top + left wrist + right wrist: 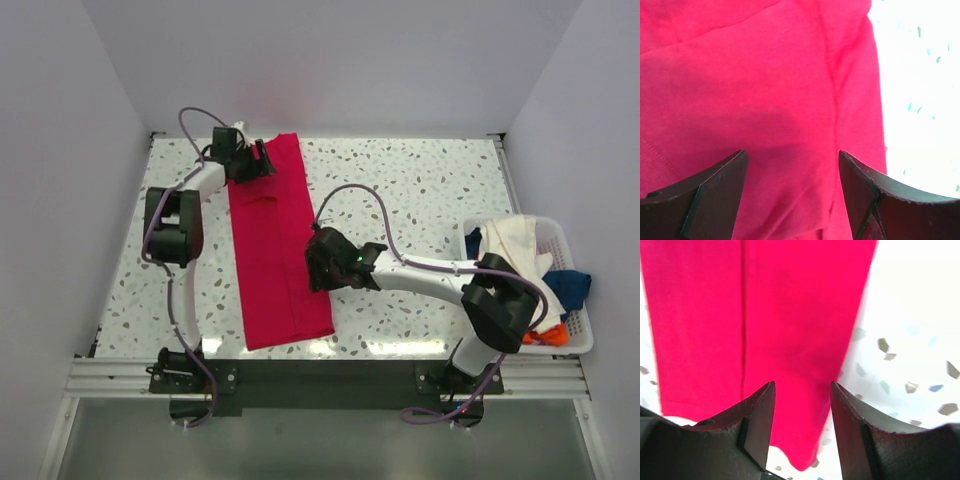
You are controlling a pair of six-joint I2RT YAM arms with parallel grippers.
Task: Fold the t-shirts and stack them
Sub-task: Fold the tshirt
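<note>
The crimson-red t-shirt (275, 250) lies flat on the speckled table as a long narrow strip running from far to near. My left gripper (262, 160) is open just above the strip's far end, and red cloth (765, 90) fills the space between its fingers (792, 156). My right gripper (315, 262) is open and empty over the strip's right edge, past its middle; that edge of the shirt (790, 305) runs between its fingers (802, 386). The cream-white t-shirt (515, 240), dark blue t-shirt (568, 285) and orange t-shirt (545, 335) lie bunched in the basket.
The white slatted basket (578, 345) stands at the table's right edge beside the right arm. White walls close in the table at the back and sides. A dark rail (320, 375) runs along the near edge.
</note>
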